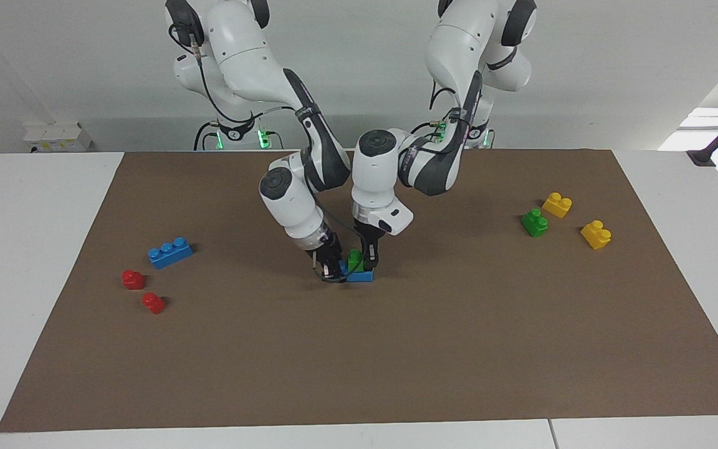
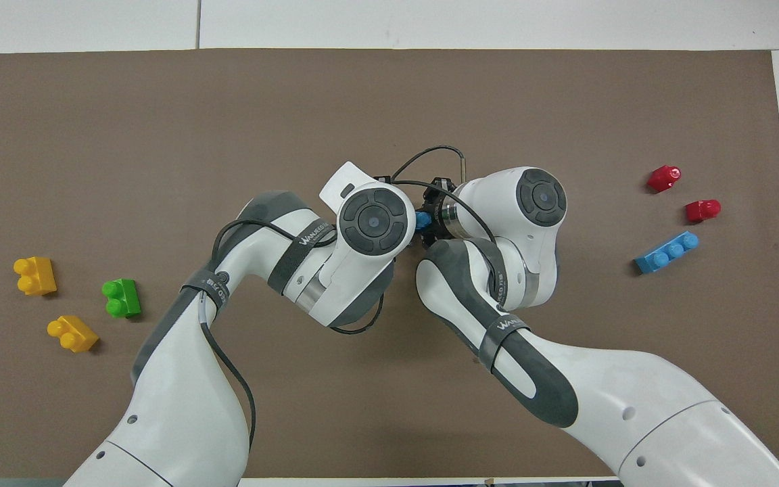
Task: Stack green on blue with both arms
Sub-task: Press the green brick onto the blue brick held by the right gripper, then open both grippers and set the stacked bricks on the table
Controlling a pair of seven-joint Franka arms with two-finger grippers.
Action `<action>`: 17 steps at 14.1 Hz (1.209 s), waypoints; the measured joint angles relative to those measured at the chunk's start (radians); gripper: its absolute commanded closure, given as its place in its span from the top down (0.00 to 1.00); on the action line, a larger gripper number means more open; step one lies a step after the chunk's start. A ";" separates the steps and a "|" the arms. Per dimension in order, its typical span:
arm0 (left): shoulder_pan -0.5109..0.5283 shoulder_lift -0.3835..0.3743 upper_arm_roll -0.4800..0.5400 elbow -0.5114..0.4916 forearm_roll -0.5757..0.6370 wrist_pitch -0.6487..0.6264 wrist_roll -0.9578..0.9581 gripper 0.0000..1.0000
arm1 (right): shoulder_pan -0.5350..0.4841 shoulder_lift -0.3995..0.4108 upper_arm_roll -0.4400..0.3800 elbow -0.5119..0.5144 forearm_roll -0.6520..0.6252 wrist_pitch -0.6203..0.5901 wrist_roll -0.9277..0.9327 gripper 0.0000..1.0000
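The left gripper [image 1: 365, 260], clamped on the green brick [image 1: 354, 259], is held seemingly seated on the blue brick [image 1: 360, 275], which is gripped by the right gripper [image 1: 333, 269].

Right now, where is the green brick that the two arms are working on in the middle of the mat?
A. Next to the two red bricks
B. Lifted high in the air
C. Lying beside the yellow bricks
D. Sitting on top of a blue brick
D: in the facing view the green brick sits on the blue brick at mid-mat, with the left gripper and the right gripper down at the pair.
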 measured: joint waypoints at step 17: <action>0.080 -0.088 0.020 -0.002 0.073 -0.078 0.073 1.00 | -0.016 0.000 -0.008 -0.007 -0.001 0.016 0.000 1.00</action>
